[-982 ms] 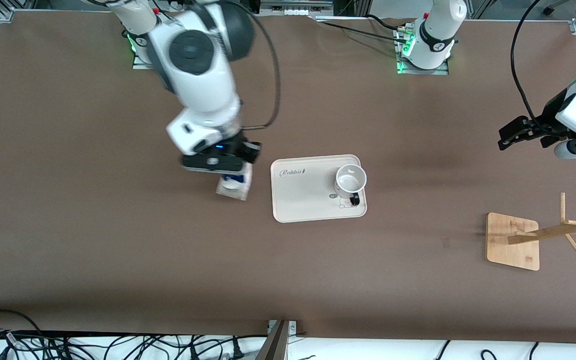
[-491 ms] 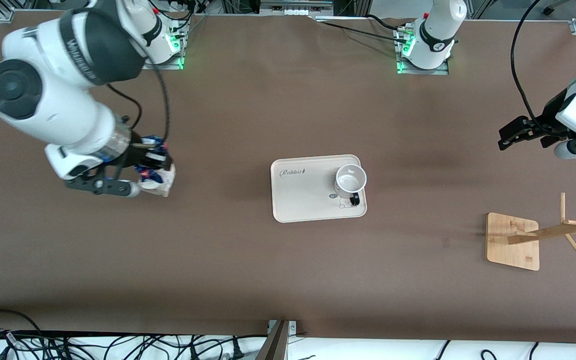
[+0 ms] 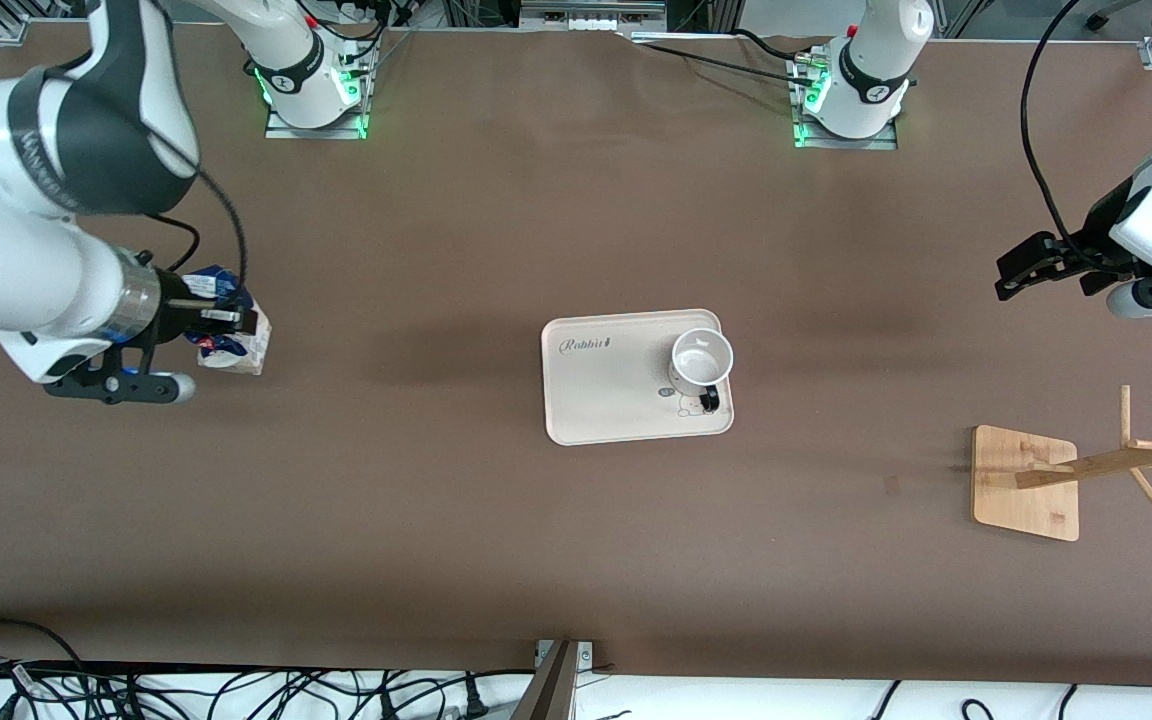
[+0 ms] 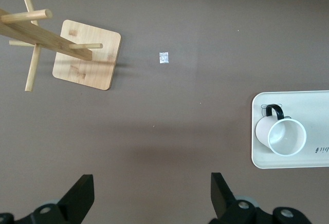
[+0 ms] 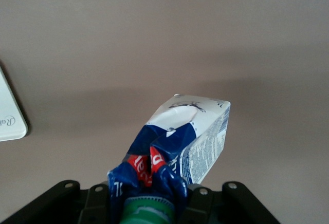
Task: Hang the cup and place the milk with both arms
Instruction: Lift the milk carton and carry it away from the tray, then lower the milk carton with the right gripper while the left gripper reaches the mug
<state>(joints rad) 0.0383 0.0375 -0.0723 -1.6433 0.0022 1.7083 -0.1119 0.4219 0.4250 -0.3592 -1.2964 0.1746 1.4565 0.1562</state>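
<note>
The cup [image 3: 701, 366], a white mug with a black handle, stands upright on a cream tray [image 3: 596, 395] at mid table; it also shows in the left wrist view [image 4: 281, 134]. My right gripper [image 3: 216, 322] is shut on the blue top of the milk [image 3: 233, 340] and holds it tilted over the brown table at the right arm's end. In the right wrist view the milk [image 5: 185, 142] has a crumpled blue top and a green cap. My left gripper [image 3: 1026, 268] is open and empty, up over the table at the left arm's end; its fingertips [image 4: 82, 193] show wide apart.
A wooden cup rack [image 3: 1086, 470] with pegs and a square base stands near the left arm's end, nearer to the front camera than the left gripper; it also shows in the left wrist view [image 4: 77, 49]. Cables lie along the table's front edge.
My right arm has swung away from beside the tray toward the right arm's end of the table, carrying the milk with it. The left arm, cup and rack have not moved.
</note>
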